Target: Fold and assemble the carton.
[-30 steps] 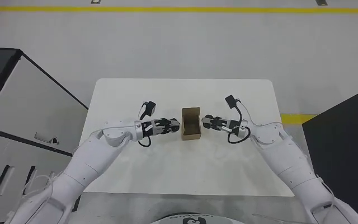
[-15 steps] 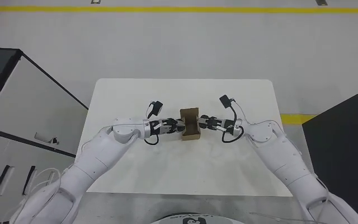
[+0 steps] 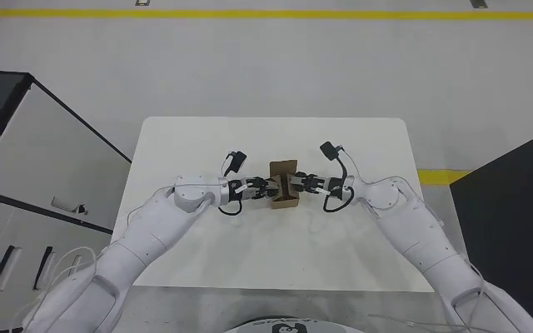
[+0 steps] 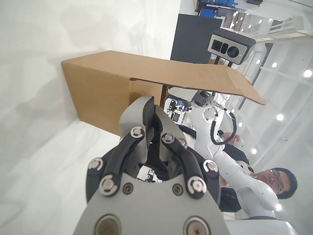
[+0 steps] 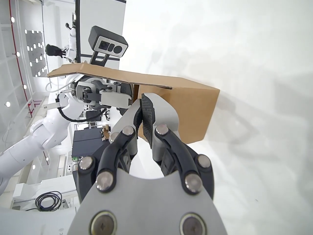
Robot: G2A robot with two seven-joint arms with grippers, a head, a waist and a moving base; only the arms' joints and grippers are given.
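Carton (image 3: 285, 170), plain brown cardboard, is seen standing open-topped at the middle of the white tabletop (image 3: 191, 141), one long flap raised. Its left side flap is pushed inward by the left hand (image 4: 152, 105), its right by the right hand (image 5: 143, 101), both apparently clamped shut.

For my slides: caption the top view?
Left gripper and right gripper at opposite sides of a brown carton on a white table.
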